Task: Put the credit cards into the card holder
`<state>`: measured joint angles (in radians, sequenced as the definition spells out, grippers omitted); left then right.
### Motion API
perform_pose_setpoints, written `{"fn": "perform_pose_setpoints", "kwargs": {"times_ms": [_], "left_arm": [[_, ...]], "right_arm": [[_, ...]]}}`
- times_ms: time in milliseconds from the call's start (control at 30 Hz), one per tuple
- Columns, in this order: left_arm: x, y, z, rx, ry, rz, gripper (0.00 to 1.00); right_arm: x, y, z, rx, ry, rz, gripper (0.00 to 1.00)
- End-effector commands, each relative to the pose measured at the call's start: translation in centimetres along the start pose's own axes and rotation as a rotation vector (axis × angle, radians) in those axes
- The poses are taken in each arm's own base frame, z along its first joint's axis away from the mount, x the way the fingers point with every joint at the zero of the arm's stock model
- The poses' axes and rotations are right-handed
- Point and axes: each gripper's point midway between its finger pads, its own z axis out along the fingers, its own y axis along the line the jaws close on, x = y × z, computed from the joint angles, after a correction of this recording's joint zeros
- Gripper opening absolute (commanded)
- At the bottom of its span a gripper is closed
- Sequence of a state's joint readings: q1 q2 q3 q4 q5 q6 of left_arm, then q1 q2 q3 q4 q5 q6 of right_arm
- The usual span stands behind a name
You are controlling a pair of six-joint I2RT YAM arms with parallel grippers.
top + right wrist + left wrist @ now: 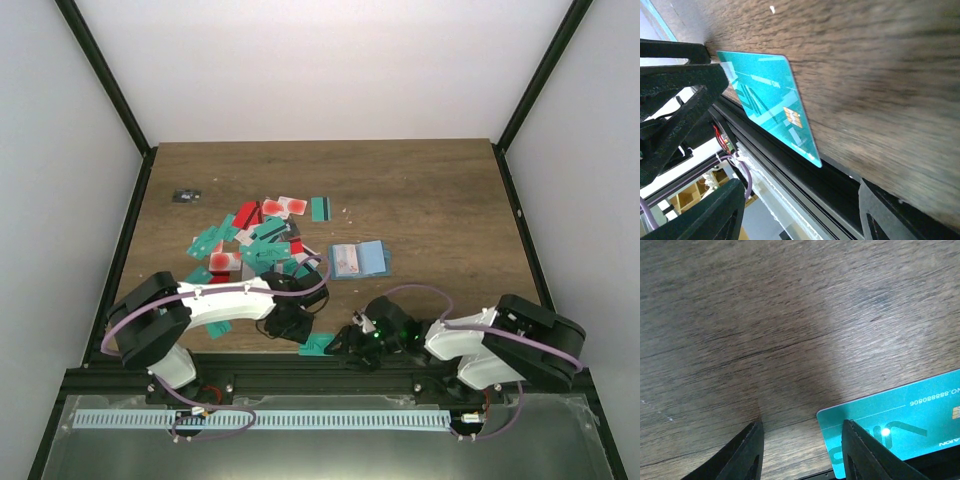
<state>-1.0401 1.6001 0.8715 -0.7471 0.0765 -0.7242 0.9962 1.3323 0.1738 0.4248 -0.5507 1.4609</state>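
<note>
One teal credit card [317, 346] lies at the table's near edge, one end sticking out over the black rail. In the left wrist view this teal card [905, 427] is at the lower right. My left gripper [802, 452] is open over bare wood, its right finger [865, 455] above the card's corner. My right gripper [800, 210] is open, and the same card [767, 97] lies ahead of its jaws, not between them. The card holder [358, 259] lies open mid-table, a card showing in it. Several more credit cards [250, 240] are heaped to its left.
A small dark object [186, 195] lies at the far left of the table. The black frame rail [805, 170] runs along the near edge under the overhanging card. My left gripper's black fingers [675, 95] show beside the card in the right wrist view.
</note>
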Motion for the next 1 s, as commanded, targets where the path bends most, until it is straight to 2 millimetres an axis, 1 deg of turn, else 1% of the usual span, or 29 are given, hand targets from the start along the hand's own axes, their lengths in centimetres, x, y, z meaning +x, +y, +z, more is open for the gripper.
{"fn": "perform_pose_setpoints", "kwargs": {"times_ms": [0, 167, 400, 567, 767, 967], "left_arm": [[0.7, 0.2, 1.0, 0.008, 0.035, 0.017, 0.45], [1.1, 0.5, 1.7, 0.000, 0.052, 0.016, 0.45], [1.4, 0.4, 1.8, 0.005, 0.066, 0.058, 0.45], [1.7, 0.7, 2.1, -0.004, 0.074, 0.056, 0.44], [1.9, 0.8, 2.3, -0.001, 0.080, 0.057, 0.44], [2.2, 0.6, 2.7, 0.020, 0.092, 0.060, 0.43]], "right_arm": [[-1.2, -0.4, 0.3, -0.004, -0.060, -0.015, 0.64], [-1.6, -0.7, 0.7, -0.002, -0.068, -0.013, 0.61], [-2.0, -1.2, 0.9, -0.008, -0.091, -0.002, 0.54], [-2.0, -0.7, 1.3, -0.032, -0.073, -0.026, 0.51], [-1.9, -0.6, 1.5, -0.037, -0.064, -0.042, 0.43], [-2.1, 0.4, 1.4, -0.058, -0.071, -0.091, 0.35]]}}
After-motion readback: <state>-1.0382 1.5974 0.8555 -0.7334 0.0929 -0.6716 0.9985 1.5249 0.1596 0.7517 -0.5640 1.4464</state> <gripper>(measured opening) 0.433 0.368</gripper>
